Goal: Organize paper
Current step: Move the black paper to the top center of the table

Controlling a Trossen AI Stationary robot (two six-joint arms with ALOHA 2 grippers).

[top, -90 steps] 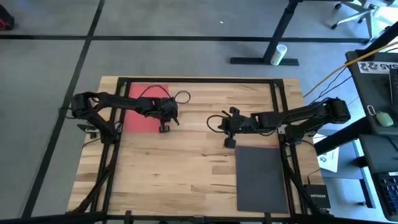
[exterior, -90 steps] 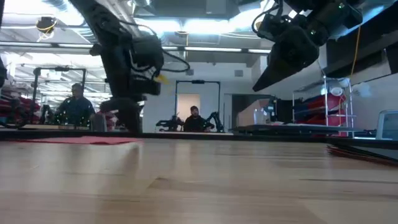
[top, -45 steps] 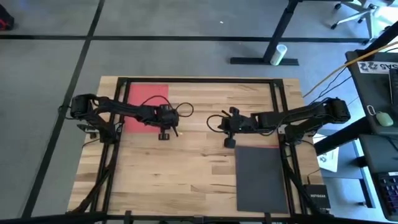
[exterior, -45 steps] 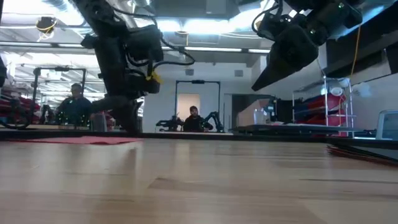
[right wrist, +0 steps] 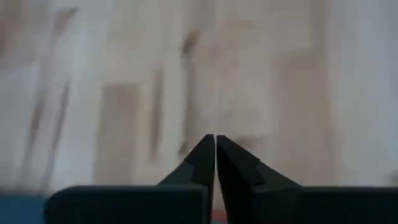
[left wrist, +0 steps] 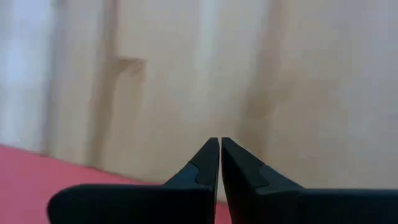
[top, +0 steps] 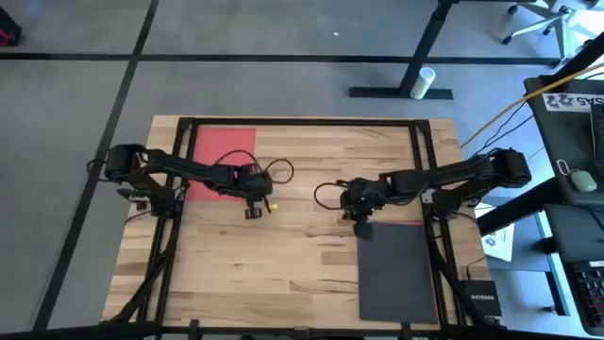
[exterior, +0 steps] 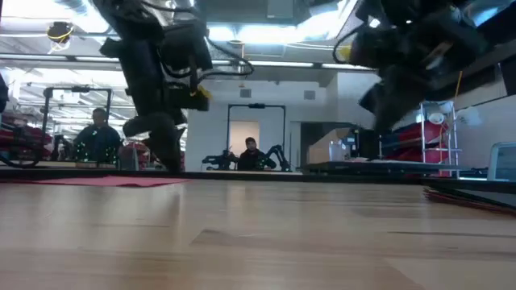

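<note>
On the wooden desk, a red sheet is seen at ten o'clock and a black sheet at four; the left pincer and right pincer are held closed, empty.

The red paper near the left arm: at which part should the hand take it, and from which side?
Probably at its free edge nearest the table's centre. The red paper lies flat on the table, so a top pinch finds nothing; the left hand, shut, sits just past that edge and could come in low from there.
</note>
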